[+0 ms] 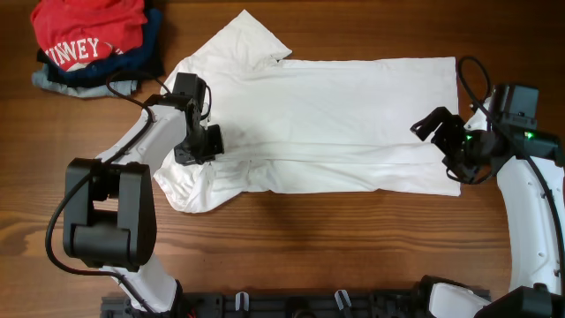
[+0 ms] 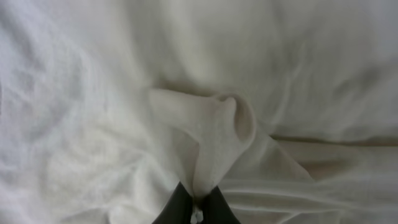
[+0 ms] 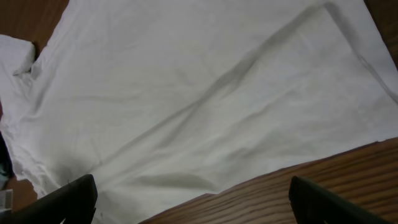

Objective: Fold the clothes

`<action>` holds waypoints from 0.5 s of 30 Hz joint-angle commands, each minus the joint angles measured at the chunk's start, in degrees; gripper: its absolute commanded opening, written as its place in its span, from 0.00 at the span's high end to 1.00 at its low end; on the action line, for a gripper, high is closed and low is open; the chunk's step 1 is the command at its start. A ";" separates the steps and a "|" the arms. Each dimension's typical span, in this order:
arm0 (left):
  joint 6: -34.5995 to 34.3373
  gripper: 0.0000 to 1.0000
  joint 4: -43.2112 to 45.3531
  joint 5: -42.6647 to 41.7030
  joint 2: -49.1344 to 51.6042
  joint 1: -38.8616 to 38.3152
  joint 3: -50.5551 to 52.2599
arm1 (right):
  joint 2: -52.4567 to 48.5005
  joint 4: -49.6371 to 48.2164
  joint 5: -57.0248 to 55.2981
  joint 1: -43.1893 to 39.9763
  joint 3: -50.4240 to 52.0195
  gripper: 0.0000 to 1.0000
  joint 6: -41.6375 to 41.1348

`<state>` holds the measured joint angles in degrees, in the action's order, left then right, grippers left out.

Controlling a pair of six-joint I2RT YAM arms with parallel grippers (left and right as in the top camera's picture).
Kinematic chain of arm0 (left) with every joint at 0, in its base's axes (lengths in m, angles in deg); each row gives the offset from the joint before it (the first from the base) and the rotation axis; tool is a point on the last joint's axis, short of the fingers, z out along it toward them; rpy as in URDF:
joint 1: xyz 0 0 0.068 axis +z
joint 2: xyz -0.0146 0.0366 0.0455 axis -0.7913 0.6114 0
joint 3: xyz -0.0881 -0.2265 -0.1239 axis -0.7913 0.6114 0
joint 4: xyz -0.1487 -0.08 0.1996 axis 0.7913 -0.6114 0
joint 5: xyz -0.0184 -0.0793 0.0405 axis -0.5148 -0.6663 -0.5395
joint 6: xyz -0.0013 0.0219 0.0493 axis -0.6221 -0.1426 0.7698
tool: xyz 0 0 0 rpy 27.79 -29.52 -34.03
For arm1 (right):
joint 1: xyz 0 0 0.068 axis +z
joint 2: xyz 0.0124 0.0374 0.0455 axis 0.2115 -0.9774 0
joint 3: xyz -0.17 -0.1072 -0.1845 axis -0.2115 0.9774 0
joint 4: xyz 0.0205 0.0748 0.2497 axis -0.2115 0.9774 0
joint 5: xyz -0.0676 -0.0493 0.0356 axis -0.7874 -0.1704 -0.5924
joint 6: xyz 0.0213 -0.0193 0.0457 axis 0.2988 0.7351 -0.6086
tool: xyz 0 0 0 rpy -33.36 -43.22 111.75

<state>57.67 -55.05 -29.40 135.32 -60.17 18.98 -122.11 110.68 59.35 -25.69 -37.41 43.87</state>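
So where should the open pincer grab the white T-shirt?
Grab the hem corner of the white T-shirt, the one nearest the robot's base. Bring the open right pincer in from the right, low over the table. That edge lies flat and free on the wood, so a finger can probably slip under it. The left pincer is shut on the other end.

One piece of writing on show, up at ten o'clock in the overhead view. The red shirt (image 1: pixel 88 26), topmost on the pile of folded garments (image 1: pixel 146 53), carries white block capitals (image 1: pixel 79 51) in a slight arc. What reads is "NWEY", maybe with an "I" before it; the word's start runs into a fold at the shirt's nine o'clock edge. The white T-shirt (image 1: pixel 335 124) shows plain cloth on its upturned side.
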 commanded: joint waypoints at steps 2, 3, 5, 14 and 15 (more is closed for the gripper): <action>-0.28 0.96 -0.15 4.74 -3.61 0.26 -0.24 | 0.00 -1.81 0.48 0.20 3.15 0.00 1.18; -0.28 0.96 0.35 6.12 -4.22 0.26 -0.24 | 0.00 -2.25 0.48 0.20 3.93 0.01 1.18; -0.26 0.96 1.57 8.35 -4.81 0.26 -0.24 | 0.00 -3.04 0.48 0.20 5.09 0.00 1.14; 0.44 0.96 10.73 8.41 -4.92 0.26 -0.24 | -2.93 -4.35 -2.10 0.20 6.58 0.00 0.94; 0.44 0.96 12.28 8.39 -4.92 0.26 -0.24 | -3.32 -4.15 -2.10 0.20 6.62 0.01 0.72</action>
<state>57.59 -46.08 -22.23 131.73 -60.17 19.00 -123.57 106.18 58.67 -25.69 -31.16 43.87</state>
